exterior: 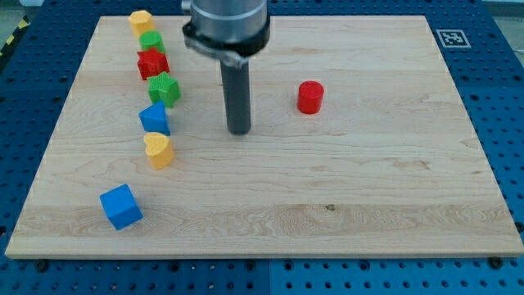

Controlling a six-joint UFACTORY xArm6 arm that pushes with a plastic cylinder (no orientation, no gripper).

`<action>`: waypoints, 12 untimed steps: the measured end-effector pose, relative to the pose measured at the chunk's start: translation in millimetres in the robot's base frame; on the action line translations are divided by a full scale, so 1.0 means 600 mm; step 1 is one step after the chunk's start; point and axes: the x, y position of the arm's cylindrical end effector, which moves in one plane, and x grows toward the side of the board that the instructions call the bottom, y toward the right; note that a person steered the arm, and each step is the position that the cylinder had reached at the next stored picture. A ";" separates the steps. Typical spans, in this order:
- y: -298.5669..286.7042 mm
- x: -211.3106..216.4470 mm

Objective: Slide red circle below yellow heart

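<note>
**Q:** Where is your tool right now?

**Me:** My tip (239,131) is down on the wooden board (368,197), about mid-board, a little left of centre. It's a plain rod, so nothing to open or close, and it touches no block.

**Q:** And the red circle?

**Me:** The red circle (310,97) stands alone to the right of my tip and a bit farther back, apart from it.

**Q:** The yellow heart?

**Me:** Two yellow blocks. One yellow heart (159,150) sits left of my tip, slightly nearer. The other yellow block (141,20) is at the far left edge; shape unclear from here.

**Q:** What else is on the left?

**Me:** A ragged line running far to near: yellow block, green block (151,41), red block (152,63), second green block (164,88), blue block (155,118), then the yellow heart. Neighbours touch or nearly so. A blue cube (121,206) sits alone, near left.
</note>
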 end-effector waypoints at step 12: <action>0.159 -0.194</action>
